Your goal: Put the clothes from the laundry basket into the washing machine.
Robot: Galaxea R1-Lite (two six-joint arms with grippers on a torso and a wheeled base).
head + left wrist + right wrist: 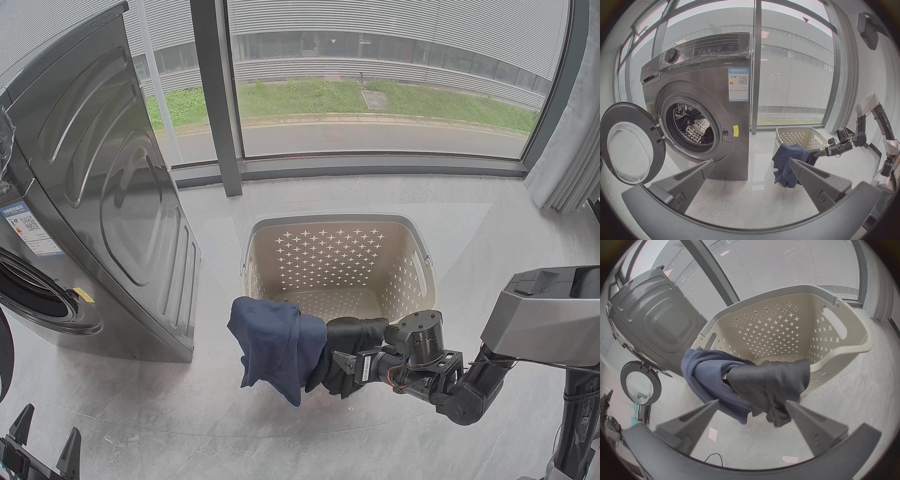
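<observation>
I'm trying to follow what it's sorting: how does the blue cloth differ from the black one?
The blue cloth hangs at the basket corner nearer the washer; the black cloth hangs beside it, farther from the washer. The blue cloth looks smooth; the black cloth looks finely meshed. Both drape over the basket's near rim.

Two garments (pixel 275 350) (blue, black), one basket (pixel 337 219), one washer (pixel 125 206)

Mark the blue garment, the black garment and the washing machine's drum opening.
blue garment (pixel 275 347), head view, middle of its hanging cloth.
black garment (pixel 770 382), right wrist view, its draped middle.
drum opening (pixel 693 125), left wrist view, the perforated metal drum inside.
</observation>
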